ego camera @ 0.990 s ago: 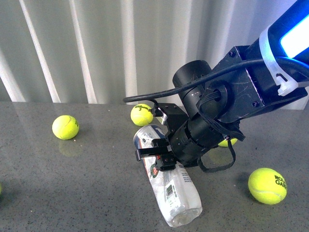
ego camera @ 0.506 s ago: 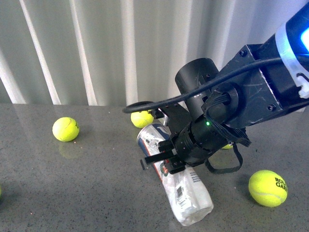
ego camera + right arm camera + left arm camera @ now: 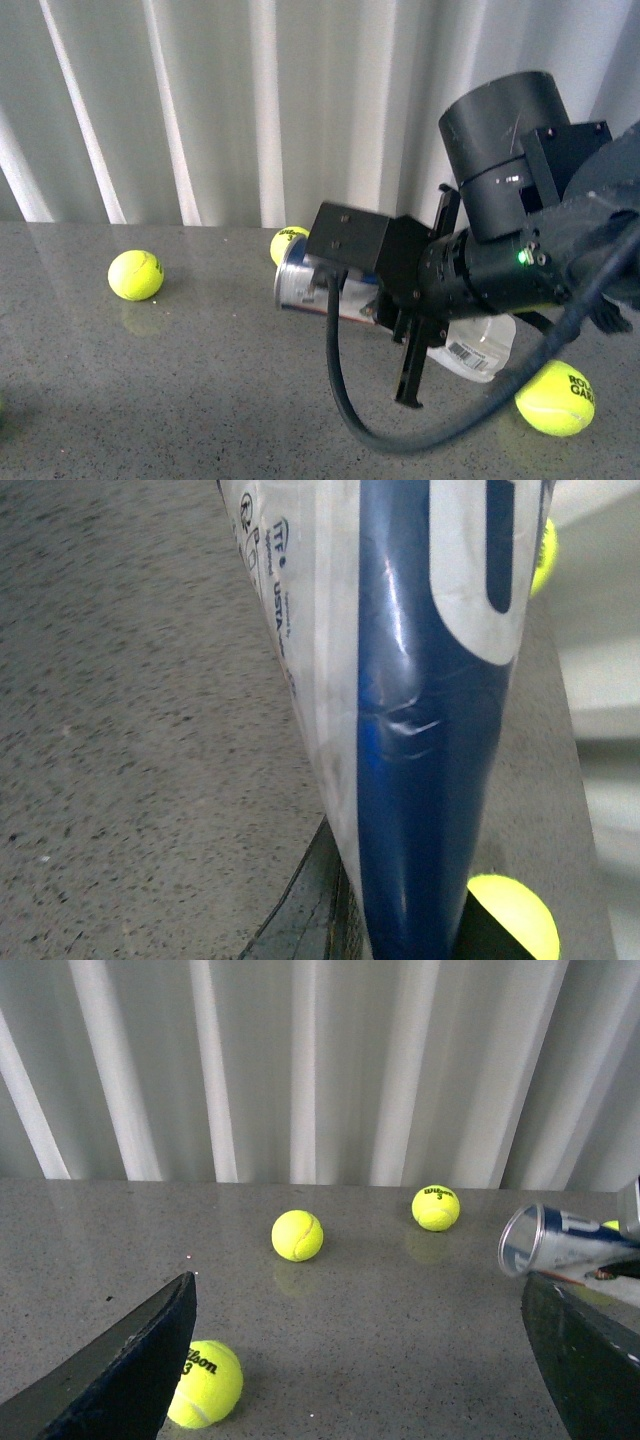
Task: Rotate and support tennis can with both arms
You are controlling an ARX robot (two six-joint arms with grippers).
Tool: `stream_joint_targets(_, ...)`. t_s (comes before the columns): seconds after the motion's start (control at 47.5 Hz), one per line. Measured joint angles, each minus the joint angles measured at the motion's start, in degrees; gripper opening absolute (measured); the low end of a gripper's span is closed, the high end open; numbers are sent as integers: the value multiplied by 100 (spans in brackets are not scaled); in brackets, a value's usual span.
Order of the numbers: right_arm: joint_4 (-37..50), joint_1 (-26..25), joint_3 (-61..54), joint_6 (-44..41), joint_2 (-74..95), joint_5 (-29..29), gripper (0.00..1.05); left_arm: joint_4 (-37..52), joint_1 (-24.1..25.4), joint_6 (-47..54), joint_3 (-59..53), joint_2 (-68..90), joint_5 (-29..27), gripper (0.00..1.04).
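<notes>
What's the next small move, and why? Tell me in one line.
Probably bring the left gripper, open and empty, across to the silver-rimmed end of the tennis can. The right gripper alone grips the can, roughly level, and that end sticks out unsupported.

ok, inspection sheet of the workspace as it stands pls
Surface: grey speckled tabletop, glossy.
Job's things: tennis can near horizontal, open silver-rimmed end towards the robot's left; looks lifted off the top, not certain.
Clutter: five loose tennis balls: far left, behind the can's rim, behind the right arm, front right, one close to the left tool.
Grippers: right tool clamped on the can's middle; left tool open, empty, with the can's open end in its view.
Cables: black cable loops low in front of the can.
Surroundings: white ribbed wall behind the table.
</notes>
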Motion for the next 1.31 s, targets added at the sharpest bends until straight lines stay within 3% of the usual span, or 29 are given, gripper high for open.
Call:
stream_joint_targets(0.126, 442, 284, -361, -789, 149, -225, 6, 0, 0, 0, 0, 0, 0, 98)
stream_joint_targets(0.337, 688, 671, -256, -883, 514, -367, 6, 0, 0, 0, 0, 0, 0, 98)
stream_joint_targets(0.843, 824, 702, -109, -1290, 1064, -186, 6, 0, 0, 0, 0, 0, 0, 98)
stream_joint_targets(1.306, 72, 927, -188, -776, 776, -175, 99, 0, 0, 0, 0, 0, 0, 98)
